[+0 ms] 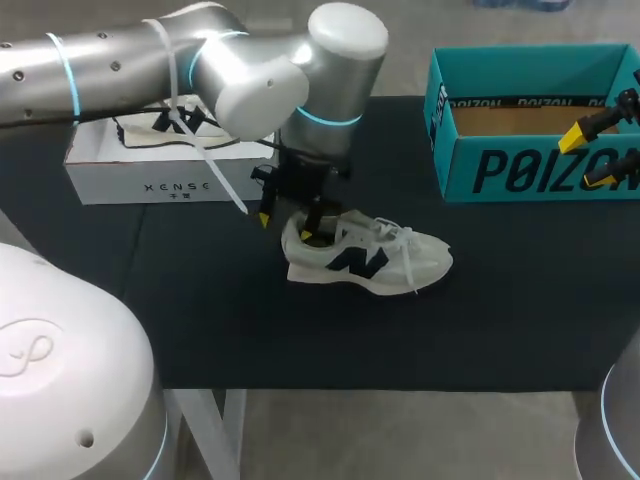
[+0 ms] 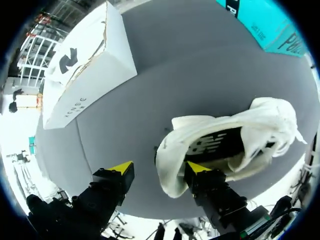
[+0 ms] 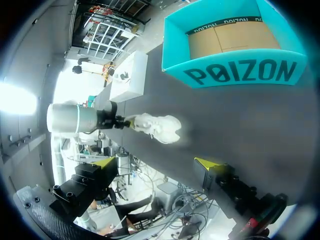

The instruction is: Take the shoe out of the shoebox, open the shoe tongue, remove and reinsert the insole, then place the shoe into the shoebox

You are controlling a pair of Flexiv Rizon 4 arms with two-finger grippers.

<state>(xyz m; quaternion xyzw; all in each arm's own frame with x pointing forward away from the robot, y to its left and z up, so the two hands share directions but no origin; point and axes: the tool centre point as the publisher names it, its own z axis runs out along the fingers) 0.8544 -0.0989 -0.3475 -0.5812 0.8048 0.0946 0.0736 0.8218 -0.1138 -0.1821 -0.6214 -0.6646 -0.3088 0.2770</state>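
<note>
Head view: left claw (image 1: 285,228) over the shoe (image 1: 365,258) heel, hiding its opening.
Its fingers are apart, one inside the collar; right claw (image 3: 156,161), also spread, is half out of frame beside the shoebox (image 1: 530,170).

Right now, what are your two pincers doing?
Left pincer: open, astride the heel of the white lace-up sneaker.
Right pincer: open, empty.

The black table (image 1: 500,320) bears a white shoe (image 1: 370,258), a teal shoebox (image 1: 530,170) and a white box (image 1: 140,180).
</note>
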